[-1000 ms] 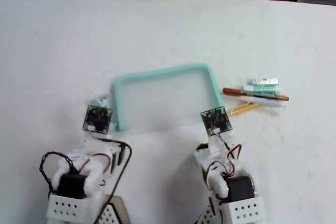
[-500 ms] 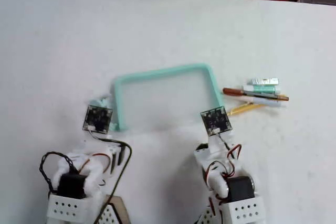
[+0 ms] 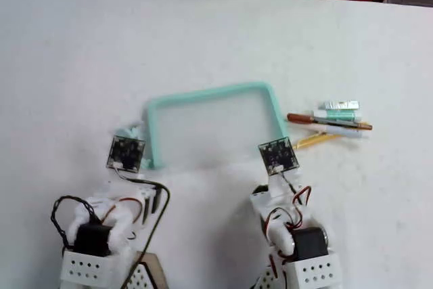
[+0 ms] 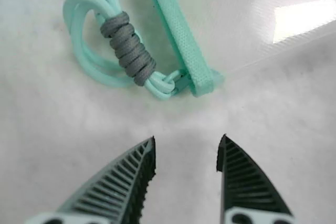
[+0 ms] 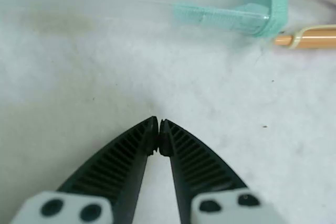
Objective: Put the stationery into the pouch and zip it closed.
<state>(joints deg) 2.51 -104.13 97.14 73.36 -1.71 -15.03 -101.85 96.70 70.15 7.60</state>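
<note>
Left hand (image 4: 187, 140) is spread wide near the corded corner of the pouch (image 3: 210, 93); right hand (image 5: 158, 121), closed and empty, near its opposite corner.

The gripper (image 4: 187, 145) is open over the white table (image 4: 47, 124), holding nothing. Just past its tips lies a green corner of the pouch (image 4: 181, 45). A green cord (image 4: 84, 40) loops from that corner, with grey string (image 4: 128, 48) wound round it.

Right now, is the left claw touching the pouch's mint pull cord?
Apart. The left wrist view shows bare table between the open left gripper and the pull cord.
</note>
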